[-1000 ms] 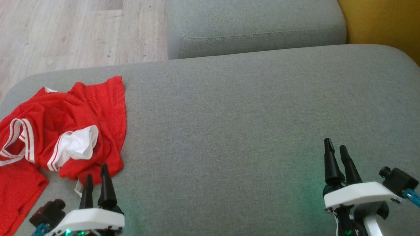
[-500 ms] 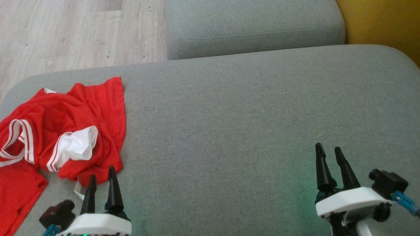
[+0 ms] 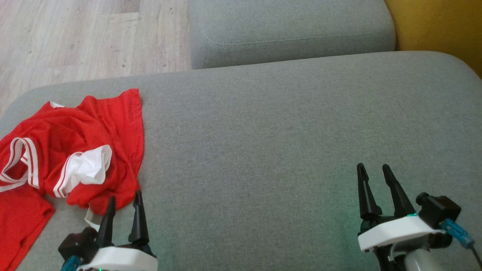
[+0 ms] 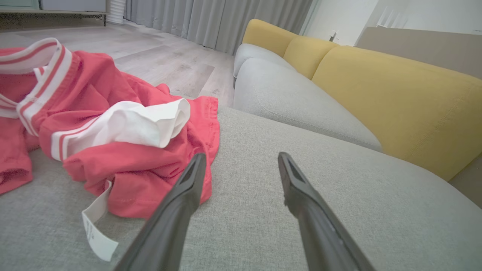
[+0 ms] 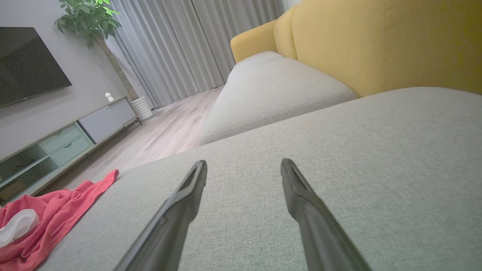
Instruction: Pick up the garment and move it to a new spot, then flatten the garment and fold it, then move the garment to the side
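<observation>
You have the red garment [image 3: 75,150] lying crumpled at the far left of the grey sofa seat [image 3: 263,131], and part of it runs off the left edge of the head view. Its red-and-white striped trim [image 3: 22,162] loops up on the left side of the heap. A white patch of lining [image 3: 88,167] shows near the middle. A white label [image 4: 96,226] sticks out from the near hem and lies on the seat fabric.

Your left gripper [image 3: 125,195] is at the lower left of the head view, just beside the garment's near right corner. Its fingers are spread apart and hold nothing. In the left wrist view one fingertip lines up with the edge of the red cloth and the other with bare seat; you cannot tell whether either one touches.

Your right gripper [image 3: 373,165] is at the lower right, well apart from the garment, over bare seat, with its fingers parted and empty.

Beyond the seat you can see a second grey cushion [image 3: 290,34], a yellow backrest [image 3: 433,22] at the top right and pale wood floor [image 3: 75,37] at the top left. The right wrist view also gives you a dark screen [image 5: 26,71] on the wall, a low cabinet [image 5: 101,118], a potted plant [image 5: 88,20] and grey curtains [image 5: 180,49]
</observation>
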`<state>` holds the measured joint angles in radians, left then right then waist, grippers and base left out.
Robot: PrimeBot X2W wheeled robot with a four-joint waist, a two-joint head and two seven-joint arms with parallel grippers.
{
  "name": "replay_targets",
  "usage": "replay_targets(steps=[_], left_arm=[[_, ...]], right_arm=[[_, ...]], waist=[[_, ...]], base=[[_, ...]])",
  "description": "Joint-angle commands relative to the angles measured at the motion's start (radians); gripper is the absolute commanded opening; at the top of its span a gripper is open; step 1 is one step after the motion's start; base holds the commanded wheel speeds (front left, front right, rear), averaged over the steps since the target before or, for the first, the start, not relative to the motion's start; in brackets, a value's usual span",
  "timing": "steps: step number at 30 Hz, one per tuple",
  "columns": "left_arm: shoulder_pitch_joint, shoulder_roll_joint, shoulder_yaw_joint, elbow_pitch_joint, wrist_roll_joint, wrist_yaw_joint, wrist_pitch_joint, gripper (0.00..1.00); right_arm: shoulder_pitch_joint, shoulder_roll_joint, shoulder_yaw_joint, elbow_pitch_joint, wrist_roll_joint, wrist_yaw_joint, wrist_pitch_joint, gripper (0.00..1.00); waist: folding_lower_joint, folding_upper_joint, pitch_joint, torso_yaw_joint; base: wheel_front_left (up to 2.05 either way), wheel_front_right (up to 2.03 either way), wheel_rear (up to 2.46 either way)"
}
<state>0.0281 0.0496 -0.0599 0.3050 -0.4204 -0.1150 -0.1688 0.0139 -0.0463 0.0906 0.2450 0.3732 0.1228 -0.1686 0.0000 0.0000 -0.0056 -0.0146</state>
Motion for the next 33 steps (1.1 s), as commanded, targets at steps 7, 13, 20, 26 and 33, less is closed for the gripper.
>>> replay_targets(steps=[7, 13, 20, 26, 33], left_arm=[[-0.016, 0.011, 0.029, -0.020, 0.103, -0.006, -0.037, 1.00], [-0.015, 0.010, 0.039, 0.009, 0.161, -0.008, -0.055, 1.00], [-0.011, 0.010, 0.059, 0.036, 0.232, -0.009, -0.075, 1.00], [-0.015, 0.012, 0.073, 0.057, 0.294, -0.011, -0.093, 1.00], [-0.017, 0.011, 0.080, 0.077, 0.283, -0.013, -0.093, 1.00]], right_arm=[[-0.032, -0.009, 0.016, -0.029, -0.087, 0.007, -0.037, 1.00], [-0.033, -0.007, 0.020, -0.017, -0.130, 0.007, -0.055, 1.00], [-0.032, -0.007, 0.026, 0.005, -0.171, 0.008, -0.076, 1.00], [-0.033, -0.007, 0.039, 0.018, -0.227, 0.008, -0.093, 1.00], [-0.030, -0.006, 0.033, 0.034, -0.203, 0.008, -0.093, 1.00]], waist=[[0.0000, 0.0000, 0.002, 0.001], [0.0000, 0.0000, 0.003, 0.001], [0.0000, 0.0000, -0.001, -0.001], [0.0000, 0.0000, 0.001, 0.000], [0.0000, 0.0000, -0.002, 0.002]], base=[[0.00, 0.00, 0.00], [0.00, 0.00, 0.00], [0.00, 0.00, 0.00], [0.00, 0.00, 0.00], [0.00, 0.00, 0.00]])
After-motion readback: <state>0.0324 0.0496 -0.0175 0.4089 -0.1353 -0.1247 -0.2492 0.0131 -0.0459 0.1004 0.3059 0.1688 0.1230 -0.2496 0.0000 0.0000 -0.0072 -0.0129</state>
